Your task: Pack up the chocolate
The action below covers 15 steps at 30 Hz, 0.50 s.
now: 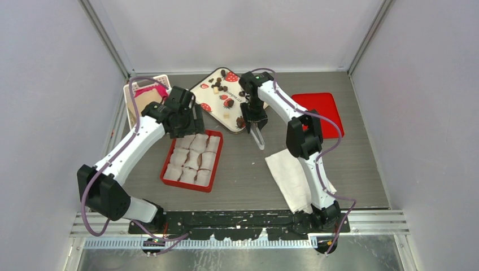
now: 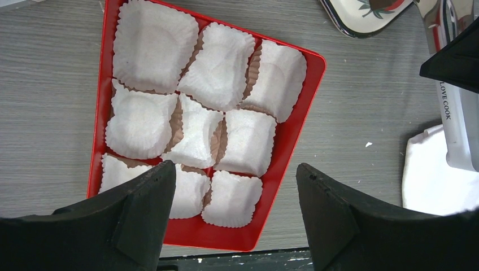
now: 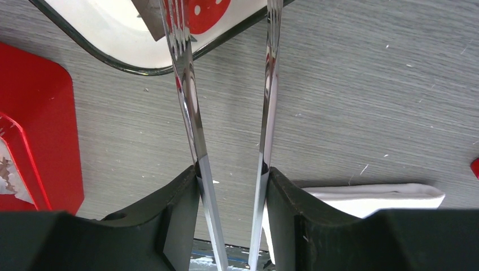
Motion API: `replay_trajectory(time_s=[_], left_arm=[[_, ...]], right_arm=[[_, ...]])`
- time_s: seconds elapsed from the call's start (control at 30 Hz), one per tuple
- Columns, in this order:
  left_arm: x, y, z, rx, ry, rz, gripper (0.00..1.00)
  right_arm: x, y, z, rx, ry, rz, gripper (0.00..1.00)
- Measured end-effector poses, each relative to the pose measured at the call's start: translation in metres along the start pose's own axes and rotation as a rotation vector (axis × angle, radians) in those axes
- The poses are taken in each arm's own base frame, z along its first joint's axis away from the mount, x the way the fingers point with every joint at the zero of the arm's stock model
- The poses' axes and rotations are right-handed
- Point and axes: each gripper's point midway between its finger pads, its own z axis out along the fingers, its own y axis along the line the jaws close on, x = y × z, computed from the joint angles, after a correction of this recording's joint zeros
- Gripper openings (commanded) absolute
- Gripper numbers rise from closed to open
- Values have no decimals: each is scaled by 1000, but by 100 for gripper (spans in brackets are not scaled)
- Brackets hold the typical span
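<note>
Chocolate lies scattered on the strawberry tray at the far side of the table. None is in the paper cups of the red box. The right pincer is clamped on the tongs, their tips over the tray's edge (whether they carry a piece I cannot tell). The left pincer hangs open and empty over the cups. This looks like the picking step. Next the tongs must nip one piece and carry it to a cup.
</note>
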Motion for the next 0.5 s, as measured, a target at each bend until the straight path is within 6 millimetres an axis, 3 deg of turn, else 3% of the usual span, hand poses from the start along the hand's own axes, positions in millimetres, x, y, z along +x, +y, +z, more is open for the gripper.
replay_trajectory(time_s=[0.5], left_arm=[[0, 0, 2, -3, 5, 1, 79]], right_arm=[[-8, -12, 5, 25, 3, 13, 49]])
